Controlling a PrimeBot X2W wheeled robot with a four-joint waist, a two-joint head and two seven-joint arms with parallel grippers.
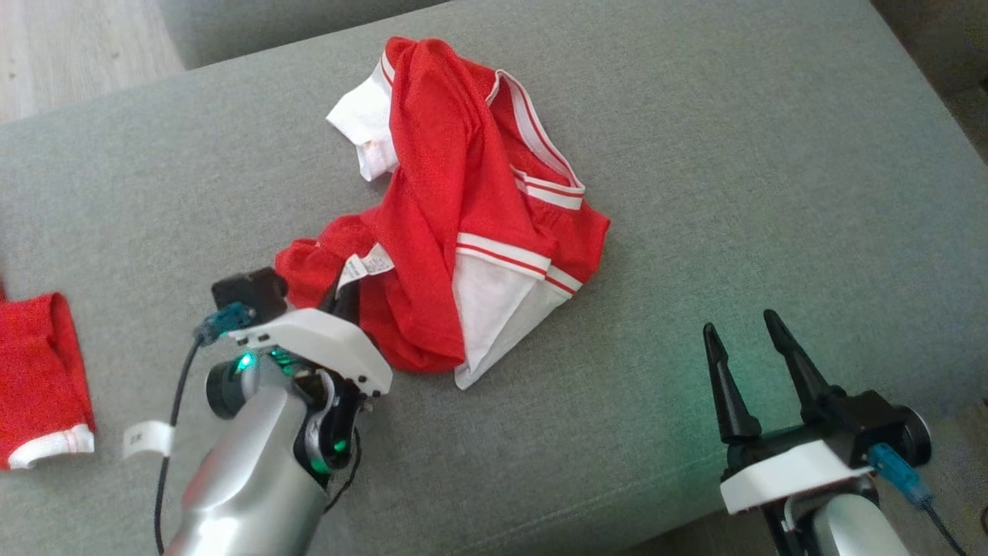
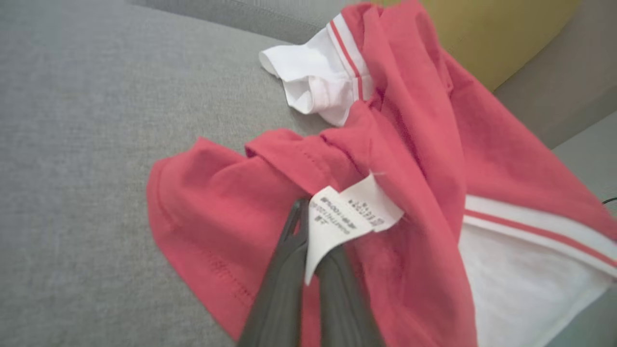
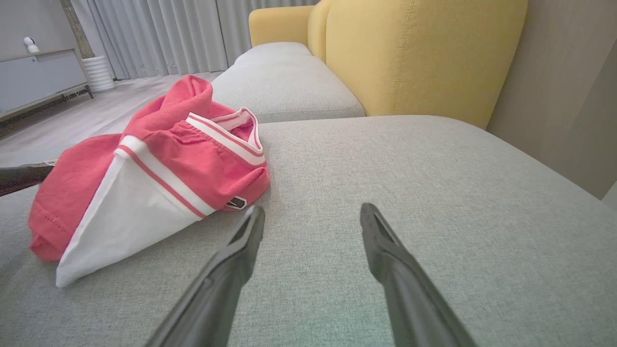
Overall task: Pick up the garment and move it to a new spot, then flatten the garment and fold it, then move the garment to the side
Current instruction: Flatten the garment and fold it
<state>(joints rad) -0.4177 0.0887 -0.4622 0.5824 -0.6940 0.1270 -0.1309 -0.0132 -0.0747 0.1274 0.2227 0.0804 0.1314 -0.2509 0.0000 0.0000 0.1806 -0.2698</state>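
Note:
The garment (image 1: 463, 193) is a crumpled red shirt with white panels and red-and-white striped trim, lying in a heap in the middle of the grey sofa seat (image 1: 772, 154). My left gripper (image 1: 347, 295) is at the heap's near-left corner. In the left wrist view its two dark fingers (image 2: 284, 270) are pressed together, shut on the white care label (image 2: 347, 217). My right gripper (image 1: 739, 322) stands open over bare cushion to the right of the garment (image 3: 159, 164), its fingers (image 3: 226, 270) apart with nothing between them.
Another red cloth with a white hem (image 1: 38, 371) lies at the seat's left edge. A yellow backrest (image 3: 424, 53) rises behind the seat. Wooden floor (image 1: 69, 46) shows beyond the far-left corner. Bare grey cushion stretches to the garment's right.

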